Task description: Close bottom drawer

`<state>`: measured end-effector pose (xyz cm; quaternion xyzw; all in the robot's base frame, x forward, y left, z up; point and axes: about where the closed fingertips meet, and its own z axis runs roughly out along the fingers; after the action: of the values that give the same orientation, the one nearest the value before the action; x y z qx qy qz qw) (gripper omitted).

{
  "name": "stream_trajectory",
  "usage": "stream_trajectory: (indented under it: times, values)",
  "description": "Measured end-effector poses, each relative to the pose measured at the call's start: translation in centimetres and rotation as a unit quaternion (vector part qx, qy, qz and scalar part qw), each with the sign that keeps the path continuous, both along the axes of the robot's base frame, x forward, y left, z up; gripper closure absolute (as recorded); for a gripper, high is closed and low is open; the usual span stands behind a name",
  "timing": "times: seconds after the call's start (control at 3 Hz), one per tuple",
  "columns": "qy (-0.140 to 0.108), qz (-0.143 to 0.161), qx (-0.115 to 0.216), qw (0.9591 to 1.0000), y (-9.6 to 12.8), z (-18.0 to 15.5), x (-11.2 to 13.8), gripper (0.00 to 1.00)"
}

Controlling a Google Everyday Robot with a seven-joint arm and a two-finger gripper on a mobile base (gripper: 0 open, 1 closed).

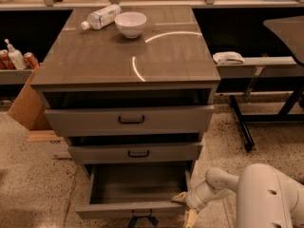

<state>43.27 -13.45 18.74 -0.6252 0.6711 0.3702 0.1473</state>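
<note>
The bottom drawer of the grey-brown cabinet is pulled far out, its deep box open and empty, its narrow front panel near the lower edge of the camera view. A dark handle shows just under that front. My gripper on the white arm is at the drawer's front right corner, one yellowish fingertip touching the drawer's right edge and the other fingertip below the front panel. The fingers are spread apart and hold nothing.
The middle drawer and top drawer stand slightly open above. A white bowl and a lying bottle sit on the cabinet top. A cardboard box stands left, a black table leg right.
</note>
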Motion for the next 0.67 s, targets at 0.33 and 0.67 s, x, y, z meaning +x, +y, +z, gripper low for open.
stream_trajectory:
  times: [0.33,0.67]
  values:
    - [0.0,0.0,0.0,1.0,0.0,0.3,0.0,0.0]
    - [-0.057,-0.007,0.019,0.9982,-1.0,2.6,0.4,0.0]
